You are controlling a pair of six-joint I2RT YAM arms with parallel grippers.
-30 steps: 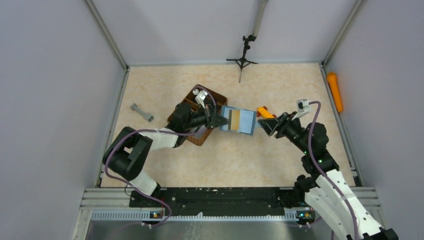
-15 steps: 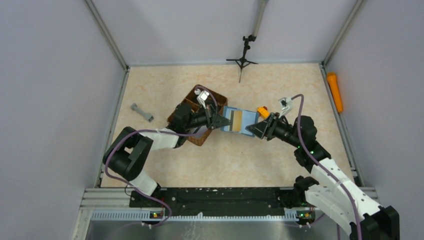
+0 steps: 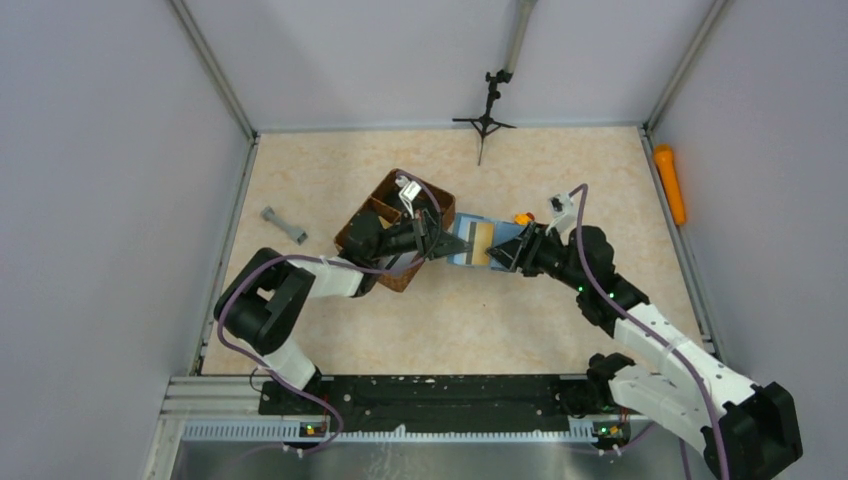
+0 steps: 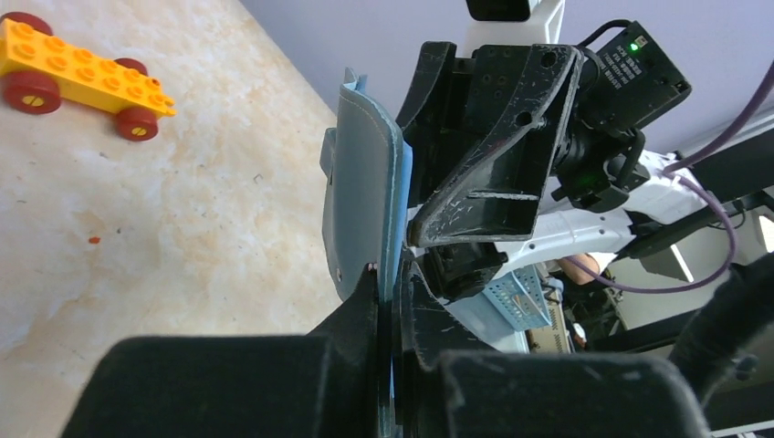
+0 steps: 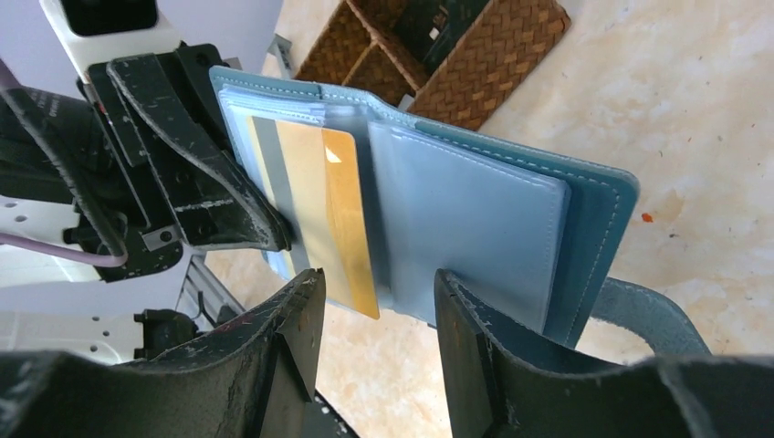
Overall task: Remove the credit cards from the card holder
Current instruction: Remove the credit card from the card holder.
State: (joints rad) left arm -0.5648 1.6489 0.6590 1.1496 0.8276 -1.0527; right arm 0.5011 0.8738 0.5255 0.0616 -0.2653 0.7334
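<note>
The teal-blue card holder (image 3: 474, 245) hangs open above the table between the two arms. My left gripper (image 3: 441, 243) is shut on its left flap; in the left wrist view the holder (image 4: 363, 201) stands edge-on, pinched at the fingertips (image 4: 391, 290). A gold credit card (image 5: 339, 214) with a grey stripe sticks out of an inner pocket of the holder (image 5: 475, 205). My right gripper (image 5: 377, 290) is open at the holder's lower edge. The gold card's corner lies between its jaws, and neither finger presses on it. From above, the right gripper (image 3: 507, 256) meets the holder's right side.
A brown woven divided basket (image 3: 368, 207) sits under the left wrist. A yellow toy car (image 4: 78, 75) lies on the table behind the holder. A grey dumbbell-shaped piece (image 3: 284, 225) is at left, an orange cylinder (image 3: 668, 183) along the right wall, a small tripod (image 3: 487, 115) at the back.
My right gripper has travelled left from beside the toy car up to the card holder's right edge. The left gripper has kept its hold, shifting the holder slightly.
</note>
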